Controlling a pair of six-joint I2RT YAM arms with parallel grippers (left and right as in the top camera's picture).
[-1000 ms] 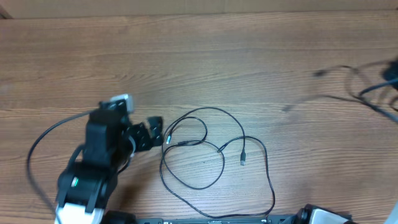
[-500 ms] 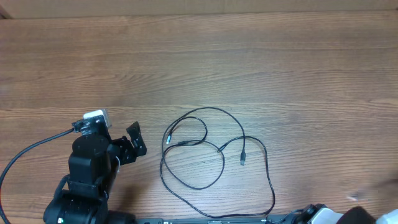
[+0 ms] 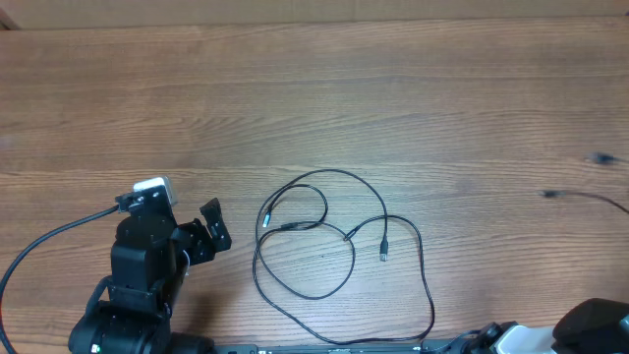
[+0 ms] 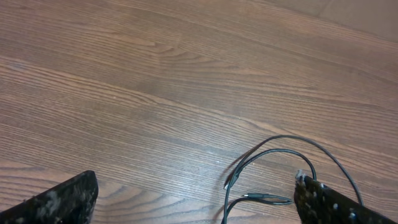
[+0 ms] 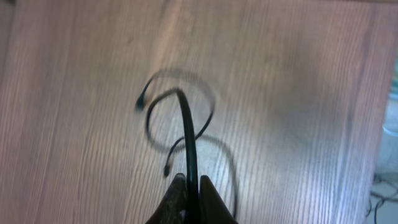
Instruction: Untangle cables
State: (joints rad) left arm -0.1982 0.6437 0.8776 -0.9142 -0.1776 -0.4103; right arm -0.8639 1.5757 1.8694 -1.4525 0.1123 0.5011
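Opening the right gripper [image 5: 188,185] now, we should release its cable well clear of the cable loops [image 3: 346,236] lying at table centre. Our left gripper [image 3: 217,225], jaws wide and empty, sits at their 9 o'clock, having backed off from just beside them.

Right wrist view blurred, cable [image 5: 188,137] seemingly pinched; left fingertips [image 4: 56,202] cropped.

Brown wood-grain counter [image 3: 413,108] is filling the overhead view, its grain running side to side. A paler tan strip [image 3: 295,10] is showing beyond its far edge, with soft, even light falling across it.
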